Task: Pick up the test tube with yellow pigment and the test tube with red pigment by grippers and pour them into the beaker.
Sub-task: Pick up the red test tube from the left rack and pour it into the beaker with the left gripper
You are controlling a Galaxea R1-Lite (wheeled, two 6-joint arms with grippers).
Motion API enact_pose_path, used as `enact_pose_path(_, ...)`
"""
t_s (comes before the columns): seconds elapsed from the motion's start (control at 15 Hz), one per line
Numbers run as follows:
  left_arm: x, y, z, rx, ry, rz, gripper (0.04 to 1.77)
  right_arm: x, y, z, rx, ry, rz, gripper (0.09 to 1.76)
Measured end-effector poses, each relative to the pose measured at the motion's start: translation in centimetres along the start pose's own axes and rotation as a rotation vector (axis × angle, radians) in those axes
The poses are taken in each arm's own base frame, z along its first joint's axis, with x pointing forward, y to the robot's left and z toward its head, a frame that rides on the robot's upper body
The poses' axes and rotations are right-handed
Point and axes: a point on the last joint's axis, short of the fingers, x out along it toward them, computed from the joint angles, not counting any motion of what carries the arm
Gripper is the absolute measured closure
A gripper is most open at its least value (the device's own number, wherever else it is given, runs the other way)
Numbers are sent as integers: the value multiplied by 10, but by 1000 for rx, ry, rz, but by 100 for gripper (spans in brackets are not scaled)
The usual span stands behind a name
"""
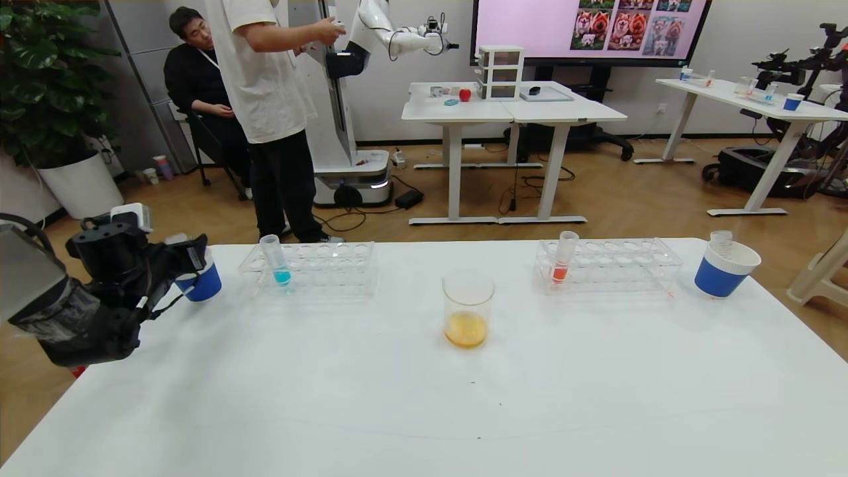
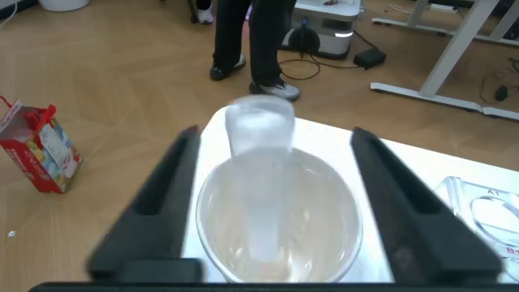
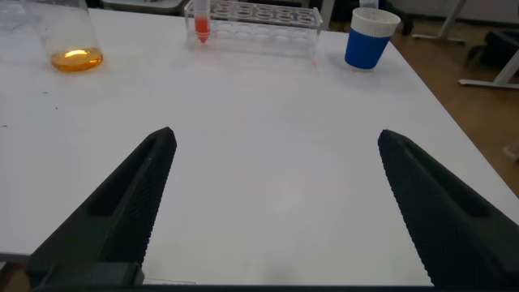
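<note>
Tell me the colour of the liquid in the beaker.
Orange-amber, pooled at the bottom of the beaker; clearest in the head view.

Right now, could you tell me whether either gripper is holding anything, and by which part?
Nothing is held. The left gripper stands open over the left paper cup with an empty tube inside; the right gripper is open and empty.

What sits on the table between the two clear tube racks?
In the head view, only the beaker, holding orange liquid, stands between the left rack and right rack, slightly nearer the camera.

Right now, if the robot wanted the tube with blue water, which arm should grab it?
Probably the left. The left gripper hangs open over the blue cup, right beside the rack holding the turquoise tube. The right gripper, also open, faces the far side.
</note>
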Motion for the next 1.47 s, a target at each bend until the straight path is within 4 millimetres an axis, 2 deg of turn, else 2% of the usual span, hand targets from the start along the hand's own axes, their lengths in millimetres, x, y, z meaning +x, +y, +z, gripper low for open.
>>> enact_pose_path(0.07,-1,0,0,1,3,1,19,0,0,0,0,0,0,11)
enact_pose_path(0.13,-2,1,1,1,2,2,6,0,0,0,0,0,0,11)
enact_pose_path(0.27,-5,0,9,0,-12,-1,6,0,0,0,0,0,0,11)
enact_pose_path(0.4,-8,-8,25,1,-21,-24,6,0,0,0,0,0,0,11)
enact_pose_path(0.47,-12,-18,34,0,-15,-46,6,0,0,0,0,0,0,11)
enact_pose_path(0.8,-45,-102,82,3,-31,-254,6,0,0,0,0,0,0,11)
enact_pose_path(0.93,-58,-118,97,1,-63,-278,6,0,0,0,0,0,0,11)
enact_pose_path(1.2,-92,-116,135,3,-74,-255,6,0,0,0,0,0,0,11)
enact_pose_path(1.47,-153,-93,184,16,-121,-244,6,0,0,0,0,0,0,11)
